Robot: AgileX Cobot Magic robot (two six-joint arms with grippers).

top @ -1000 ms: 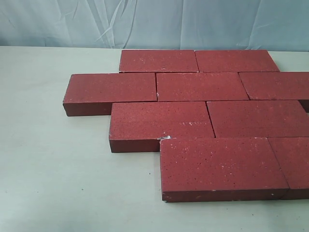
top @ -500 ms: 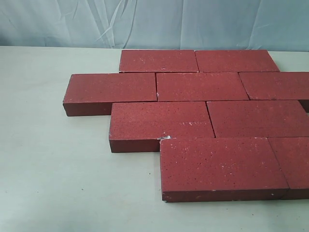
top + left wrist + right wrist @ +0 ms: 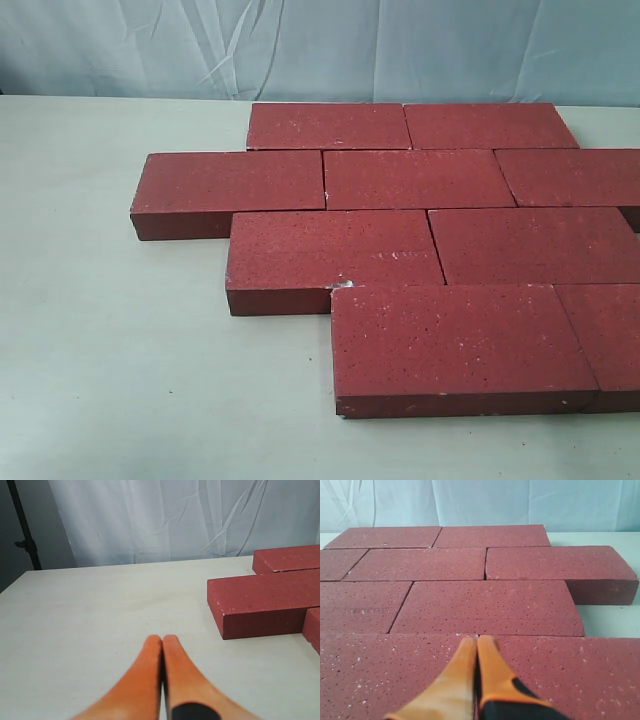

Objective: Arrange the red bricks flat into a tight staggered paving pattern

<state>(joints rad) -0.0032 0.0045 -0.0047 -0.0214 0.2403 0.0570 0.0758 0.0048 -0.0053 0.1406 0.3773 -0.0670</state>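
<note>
L tool (image 3: pixel 162 642) & R tool (image 3: pixel 477 642) both pinched together, empty. Under/ahead of R tool, red bricks (image 3: pixel 485 605) look heavy, stiff, gritty; prob grip across narrow width, edges chip.

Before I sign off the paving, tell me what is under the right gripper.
Under the shut right gripper lies the flat top of a red brick. That brick hides the table beneath; the gripper does not touch it.

The worktop (image 3: pixel 110 380) is pale, matte and evenly lit. A wrinkled light-blue curtain (image 3: pixel 130 45) hangs directly behind its far edge. In the left wrist view, a black pole (image 3: pixel 23 527) stands beside the curtain.
</note>
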